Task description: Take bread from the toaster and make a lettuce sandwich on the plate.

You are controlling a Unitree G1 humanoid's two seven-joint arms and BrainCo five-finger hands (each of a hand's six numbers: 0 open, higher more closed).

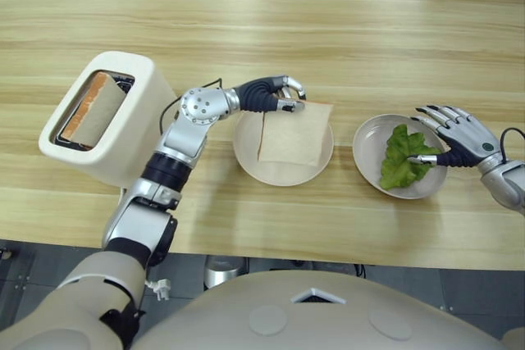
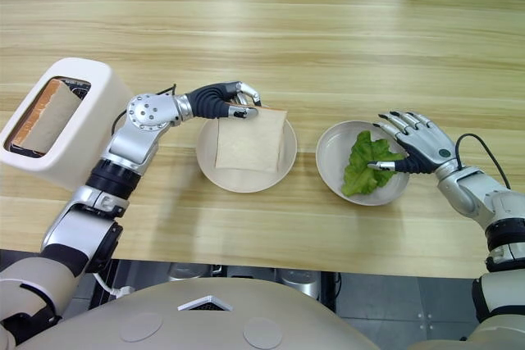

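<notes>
A pale bread slice [image 1: 295, 133] is held just above the round beige plate [image 1: 246, 155] at the table's middle. My left hand [image 1: 283, 94] is at the middle of the slice's far edge, fingers curled and pinching that edge. A white toaster [image 1: 131, 133] stands at the left with another slice of bread [image 1: 94, 108] in its slot. A green lettuce leaf [image 1: 404, 157] rests in a second beige dish [image 1: 366, 153] to the right of the plate. My right hand [image 1: 458, 138] hovers over that dish's right side, fingers spread, thumb tip touching the lettuce.
The wooden table [image 1: 271, 22] stretches wide behind the dishes. Its near edge [image 1: 271, 245] runs just in front of the plate and dish. A black cable [image 1: 168, 108] loops beside the toaster near my left forearm.
</notes>
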